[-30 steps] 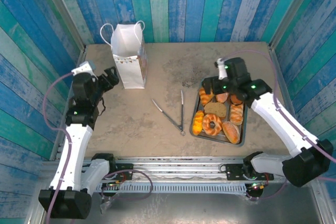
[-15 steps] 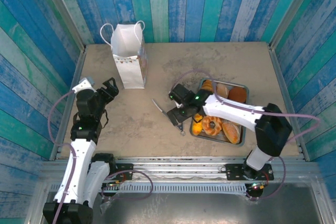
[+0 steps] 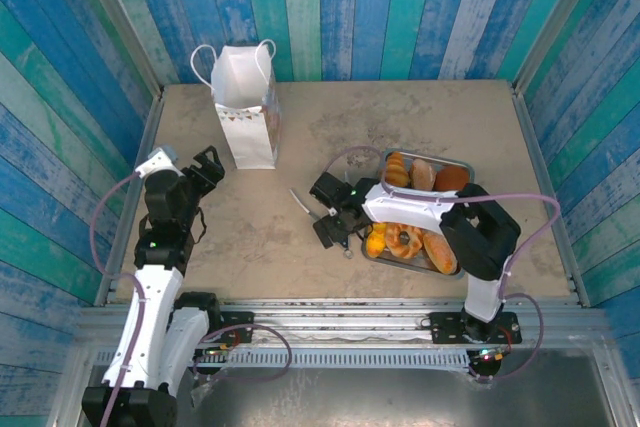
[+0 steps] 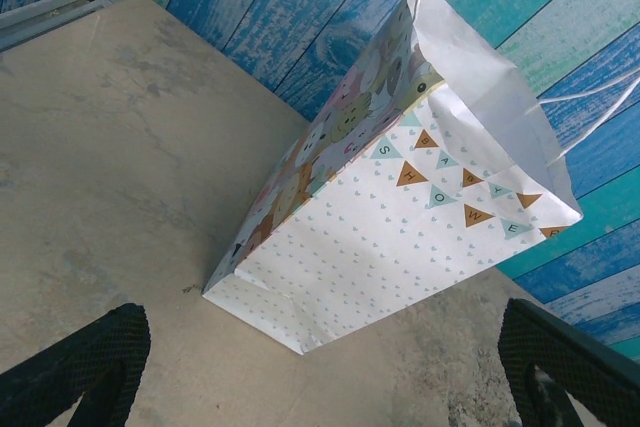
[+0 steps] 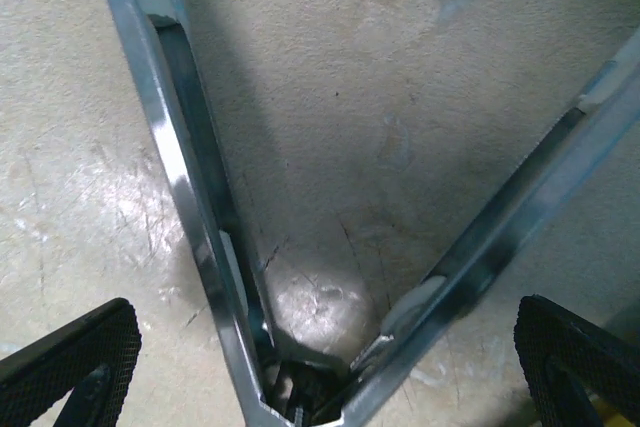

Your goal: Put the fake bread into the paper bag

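1. Blue and teal plank walls [image 3: 350, 7] box in a worn beige table top [image 3: 420, 112]. The tall white paper bag with cord handles and a row of bunting triangles [image 3: 248, 117] stands upright in the upper left of the overhead view.
2. The fake bread, a heap of golden-brown and orange toy pastries [image 3: 405, 237], lies on a grey metal tray [image 3: 445, 158] right of centre, well apart from the bag. I cannot see into the bag from here.
3. The right gripper [image 3: 330, 219] hangs spread wide over the hinge end of the silver metal tongs [image 5: 190, 197]. They lie in an open V just left of the tray, and nothing is pinched yet.
4. I judge the step in hand to be picking up the tongs. It looks best to come straight down with one finger outside each arm, a little up from the hinge. Closing evenly there should keep the V from twisting or skidding on the table.
5. The left gripper [image 3: 208, 165] is also spread and empty, facing the bag from the lower left. It looks well placed to steady the bag, which could tip under a careless drop.
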{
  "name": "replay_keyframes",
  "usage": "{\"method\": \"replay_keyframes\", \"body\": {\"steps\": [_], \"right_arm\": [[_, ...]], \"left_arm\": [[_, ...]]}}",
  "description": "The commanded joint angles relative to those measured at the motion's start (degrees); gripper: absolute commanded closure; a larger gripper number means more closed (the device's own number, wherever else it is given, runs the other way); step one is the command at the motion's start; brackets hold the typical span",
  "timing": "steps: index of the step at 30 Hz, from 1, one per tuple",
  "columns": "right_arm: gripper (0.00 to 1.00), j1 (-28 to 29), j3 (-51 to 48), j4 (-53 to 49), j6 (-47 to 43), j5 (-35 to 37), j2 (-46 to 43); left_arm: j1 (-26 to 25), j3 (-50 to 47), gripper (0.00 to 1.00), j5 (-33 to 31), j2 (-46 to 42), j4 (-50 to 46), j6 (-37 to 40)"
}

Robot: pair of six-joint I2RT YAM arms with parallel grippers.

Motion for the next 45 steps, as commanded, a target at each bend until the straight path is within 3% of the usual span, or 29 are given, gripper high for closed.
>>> {"method": "replay_keyframes", "body": {"steps": [1,25,32,38,45], "right_arm": [[0.00,0.16,1.91,0.56,1.46,0.77,2.21],[0.05,-0.73,2.49,0.52,4.06,0.81,6.38],[0.16,-1.00,1.06,0.63,4.67,1.21,3.55],[0.32,-1.93,0.71,1.18,4.86,1.34,-0.04],[0.36,-3.04,2.06,0.66,3.88,0.98,-4.85]], "left_arm": [[0.25,-0.40,0.06,-1.03,-0.69,1.36,0.46],[0.25,0.13,0.06,-2.69,-0.39,1.13,1.46],[0.25,0.48,0.06,-3.42,-0.79,0.67,1.79],[0.24,0.65,0.06,-3.68,-1.11,0.41,2.11],[0.25,1.08,0.06,-4.57,-1.47,-0.21,2.83]]}}
